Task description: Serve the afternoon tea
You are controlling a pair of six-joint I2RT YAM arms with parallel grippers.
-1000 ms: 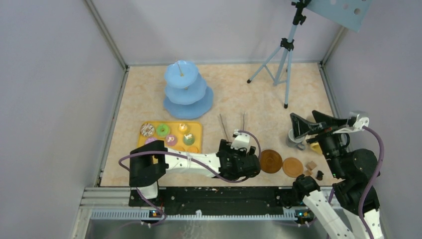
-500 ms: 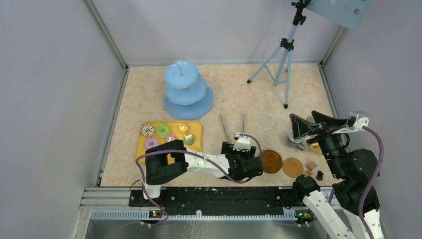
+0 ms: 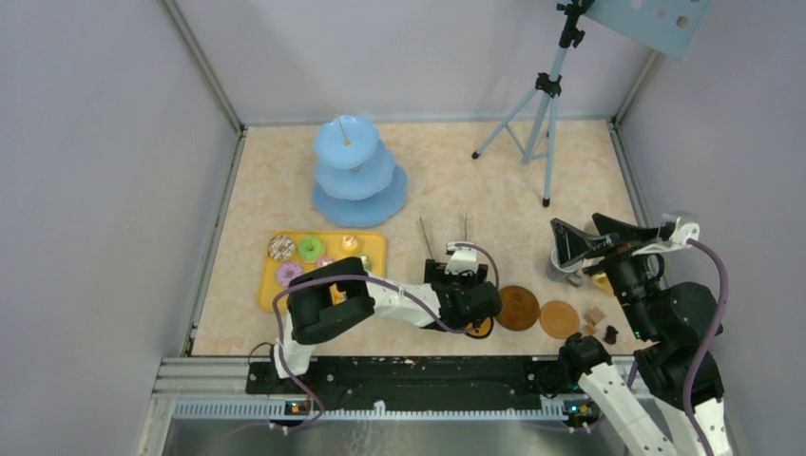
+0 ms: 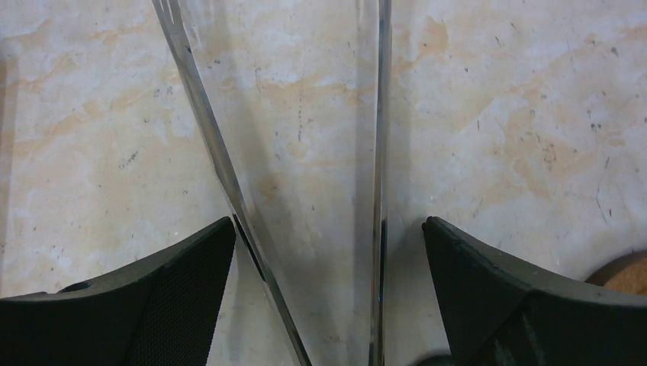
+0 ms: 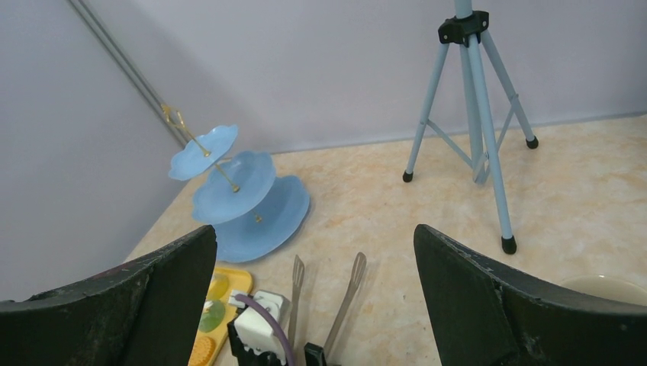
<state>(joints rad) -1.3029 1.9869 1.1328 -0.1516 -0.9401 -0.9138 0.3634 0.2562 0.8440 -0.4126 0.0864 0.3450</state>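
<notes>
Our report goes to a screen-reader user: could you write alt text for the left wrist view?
The left claw, open, straddles the two arms of metal tongs lying on a marbled beige table. The edge of a brown coaster shows at lower right.

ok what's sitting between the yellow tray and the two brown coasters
The metal tongs, with the open left gripper set over their near end; the top view shows it.
</notes>
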